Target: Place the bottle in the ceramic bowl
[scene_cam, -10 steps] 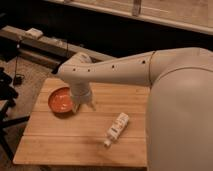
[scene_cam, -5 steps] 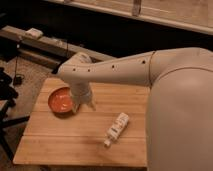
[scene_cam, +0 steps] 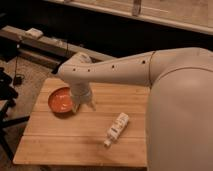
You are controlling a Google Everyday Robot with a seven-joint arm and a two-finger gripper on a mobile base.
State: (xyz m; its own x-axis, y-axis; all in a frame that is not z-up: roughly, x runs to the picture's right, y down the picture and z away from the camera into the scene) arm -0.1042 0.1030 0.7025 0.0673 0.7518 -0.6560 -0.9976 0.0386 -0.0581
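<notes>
The white bottle lies on its side on the wooden table, cap toward the near edge, right of the middle. The orange-red ceramic bowl sits on the table's left side and looks empty. My gripper hangs from the white arm just right of the bowl, its fingers pointing down well above the tabletop. It holds nothing that I can see. The bottle is apart from the gripper, toward the lower right.
My large white arm covers the table's right side. A dark bench with a small white object runs behind the table. A black stand is at the left, on carpeted floor.
</notes>
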